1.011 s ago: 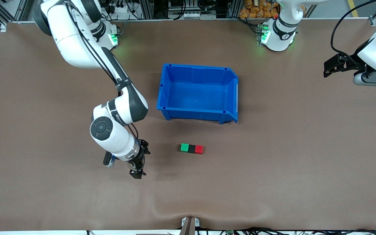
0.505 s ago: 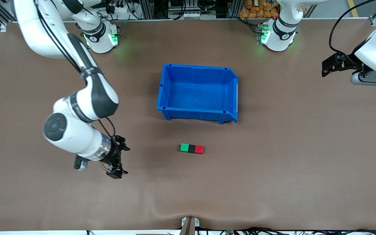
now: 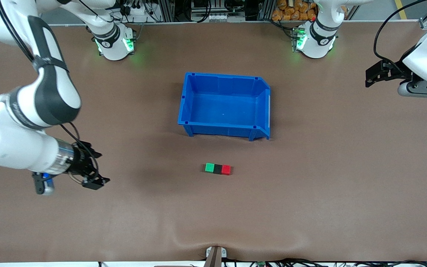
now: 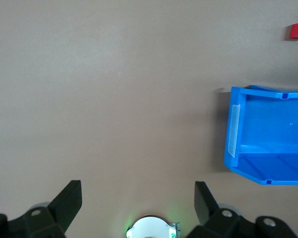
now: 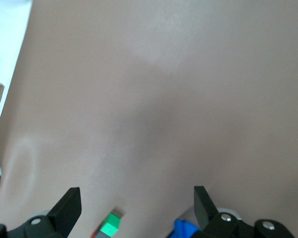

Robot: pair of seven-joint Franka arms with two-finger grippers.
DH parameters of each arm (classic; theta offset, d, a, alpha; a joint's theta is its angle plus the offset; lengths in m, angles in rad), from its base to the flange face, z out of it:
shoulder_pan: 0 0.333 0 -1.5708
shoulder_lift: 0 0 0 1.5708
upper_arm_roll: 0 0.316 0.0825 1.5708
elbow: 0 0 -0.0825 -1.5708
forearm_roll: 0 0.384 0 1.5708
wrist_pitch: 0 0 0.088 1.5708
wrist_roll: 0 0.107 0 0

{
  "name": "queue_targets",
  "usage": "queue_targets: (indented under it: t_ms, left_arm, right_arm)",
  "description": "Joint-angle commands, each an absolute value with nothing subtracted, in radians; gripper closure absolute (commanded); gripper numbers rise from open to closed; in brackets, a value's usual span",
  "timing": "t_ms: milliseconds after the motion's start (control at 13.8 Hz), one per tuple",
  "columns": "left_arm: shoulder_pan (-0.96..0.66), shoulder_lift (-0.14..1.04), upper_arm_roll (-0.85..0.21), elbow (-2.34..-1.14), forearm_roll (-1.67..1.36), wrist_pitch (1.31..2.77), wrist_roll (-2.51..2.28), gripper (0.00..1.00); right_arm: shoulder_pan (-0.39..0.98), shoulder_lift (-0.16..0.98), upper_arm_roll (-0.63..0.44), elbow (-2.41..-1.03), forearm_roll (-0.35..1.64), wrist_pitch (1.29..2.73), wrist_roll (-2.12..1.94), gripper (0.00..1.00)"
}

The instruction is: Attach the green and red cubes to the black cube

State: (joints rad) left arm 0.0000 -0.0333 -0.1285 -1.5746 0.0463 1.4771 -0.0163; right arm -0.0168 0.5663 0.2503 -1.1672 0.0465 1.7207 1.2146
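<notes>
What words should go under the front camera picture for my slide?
Green cube, black cube and red cube joined in a row; both grippers, right and left, open.

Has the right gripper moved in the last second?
Yes. The right gripper, open and empty, has pulled away from the row of cubes and the blue bin, toward the right arm's end of the table.

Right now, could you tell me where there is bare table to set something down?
Bare table runs from the cube row (green cube, black cube, red cube) to the camera-side edge. Tightest: between that row and the blue bin.
</notes>
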Motion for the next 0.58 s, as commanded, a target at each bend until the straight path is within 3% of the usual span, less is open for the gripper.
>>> queue_targets:
  t_ms: [0, 505]
  left_arm:
    - [0.008, -0.034, -0.133, -1.571, 0.046, 1.468, 0.005, 0.0]
    - [0.006, -0.037, -0.133, -1.563, 0.037, 1.474, 0.0, 0.0]
  right_arm:
    - [-0.018, 0.512, 0.218, -1.193, 0.021, 1.663, 1.056, 0.0]
    - [-0.009, 0.397, 0.075, -1.193, 0.02, 1.485, 0.493, 0.0]
